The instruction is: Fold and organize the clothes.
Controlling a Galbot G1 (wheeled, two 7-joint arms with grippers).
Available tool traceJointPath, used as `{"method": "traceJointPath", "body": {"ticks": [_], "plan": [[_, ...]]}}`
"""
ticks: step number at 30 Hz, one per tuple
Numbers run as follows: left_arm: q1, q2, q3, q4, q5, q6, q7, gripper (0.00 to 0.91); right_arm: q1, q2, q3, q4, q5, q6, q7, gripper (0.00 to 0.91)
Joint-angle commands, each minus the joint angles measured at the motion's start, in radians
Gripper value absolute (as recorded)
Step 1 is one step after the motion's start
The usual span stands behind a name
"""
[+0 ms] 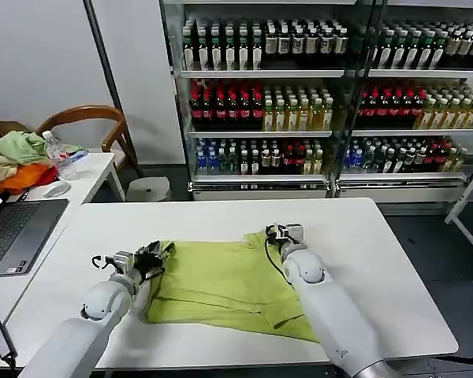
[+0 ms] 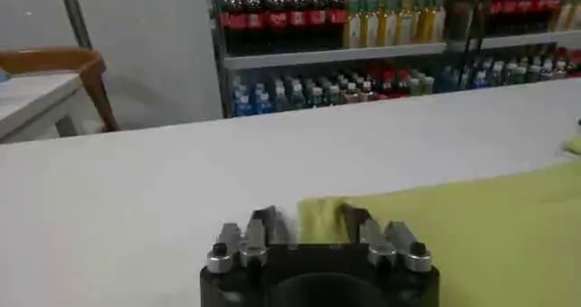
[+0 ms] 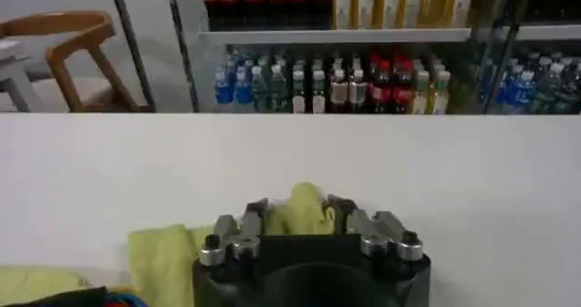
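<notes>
While the shirt (image 1: 229, 287) lies partly folded on the white table (image 1: 363, 260), both claws grip its far edge. It sits in the middle of the table, close to the robot, with bare tabletop all around it.

The left claw (image 1: 159, 253) is at the shirt's far left corner. In the left wrist view, a small yellow-green flap (image 2: 320, 220) of cloth sits between the two fingers (image 2: 264, 224), and they are pinched on it. The rest of the shirt spreads away flat on the table to one side of that claw.

The right claw (image 1: 286, 233) is at the shirt's far right corner. In the right wrist view, a bunched lump of the cloth (image 3: 298, 211) pokes up between its fingers (image 3: 340, 211), which are squeezed on it. More of the shirt lies low beside that claw.

Between the two claws, the far edge of the shirt runs across the table. The near right part of the shirt goes under the right arm (image 1: 331, 315).

A side table (image 1: 87, 177) on the left holds a heap of clothes (image 1: 16, 161), a water bottle (image 1: 59, 155) and a laptop (image 1: 12, 232). A wooden chair (image 1: 91, 118) stands behind it. Shelves of drink bottles (image 1: 299, 102) fill the back wall.
</notes>
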Motion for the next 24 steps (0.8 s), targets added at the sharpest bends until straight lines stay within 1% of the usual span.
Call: {"method": "traceJointPath", "body": {"ticks": [1,7,10,11,13,14,15,17,18,20,24], "plan": [[0.009,0.002,0.000,-0.015,-0.008,0.000,0.009,0.050,0.002,0.005,0.000,0.000,-0.001,-0.003,-0.003,0.000],[0.017,0.001,-0.007,-0.031,-0.026,-0.007,0.013,0.050,-0.018,-0.006,0.004,0.050,0.001,-0.007,0.004,0.000],[0.027,0.006,-0.017,-0.052,-0.041,-0.011,0.011,0.040,-0.046,-0.029,0.009,0.141,0.010,-0.018,0.015,0.000],[0.034,0.011,-0.023,-0.063,-0.045,-0.014,0.012,0.040,-0.076,-0.050,0.013,0.210,0.024,-0.033,0.024,0.000],[0.054,0.018,-0.036,-0.086,-0.051,-0.015,0.011,0.040,-0.102,-0.072,0.015,0.278,0.042,-0.044,0.034,0.000],[0.071,0.024,-0.046,-0.106,-0.057,-0.018,0.011,0.040,-0.122,-0.093,0.021,0.346,0.057,-0.054,0.042,0.000],[0.082,0.028,-0.053,-0.123,-0.060,-0.021,0.011,0.040,-0.138,-0.106,0.024,0.381,0.075,-0.066,0.050,0.000],[0.119,0.035,-0.072,-0.170,-0.064,-0.021,0.009,0.040,-0.152,-0.118,0.029,0.413,0.090,-0.071,0.058,0.000],[0.137,0.038,-0.082,-0.190,-0.064,-0.023,0.009,0.040,-0.185,-0.140,0.041,0.464,0.098,-0.077,0.062,0.000],[0.169,0.044,-0.096,-0.227,-0.071,-0.026,0.009,0.040,-0.218,-0.162,0.054,0.512,0.102,-0.081,0.065,0.000],[0.205,0.047,-0.110,-0.256,-0.068,-0.035,0.002,0.040,-0.292,-0.188,0.075,0.590,0.103,-0.081,0.068,0.000]]}}
